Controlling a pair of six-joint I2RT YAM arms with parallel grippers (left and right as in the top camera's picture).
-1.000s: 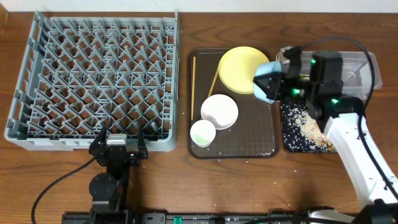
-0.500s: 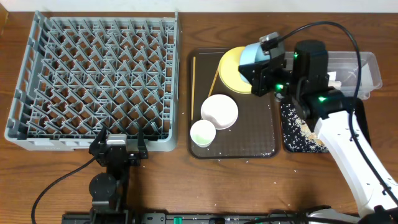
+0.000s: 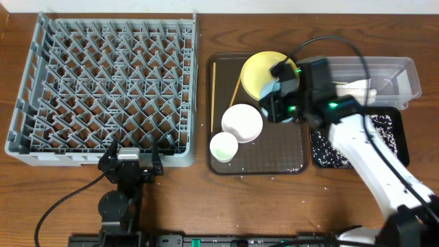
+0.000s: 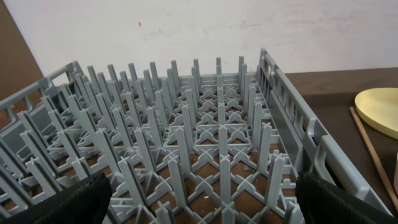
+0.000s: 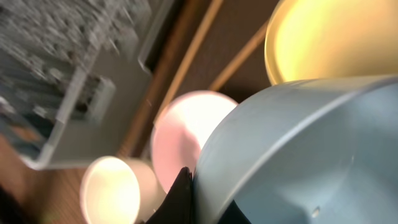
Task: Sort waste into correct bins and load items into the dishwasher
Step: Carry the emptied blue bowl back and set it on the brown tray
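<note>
Light blue bowl (image 5: 298, 143), smooth, rounded, in right end effector (image 3: 271, 103)

Grey dish rack seen from its near edge, left end effector spread wide below.

The dish rack (image 4: 217, 137) fills most of the frame, its lattice of upright pegs running back to a pale wall (image 4: 205, 31). The left end effector (image 4: 208, 204) sits low over the rack's near side, one black finger (image 4: 74, 202) in the bottom left corner and the other in the bottom right, far apart with nothing between them. On the brown tray (image 4: 348, 84) to the right lie the edge of a yellow plate (image 4: 380, 111) and a thin wooden chopstick (image 4: 373, 149), just beside the rack's wall.
</note>
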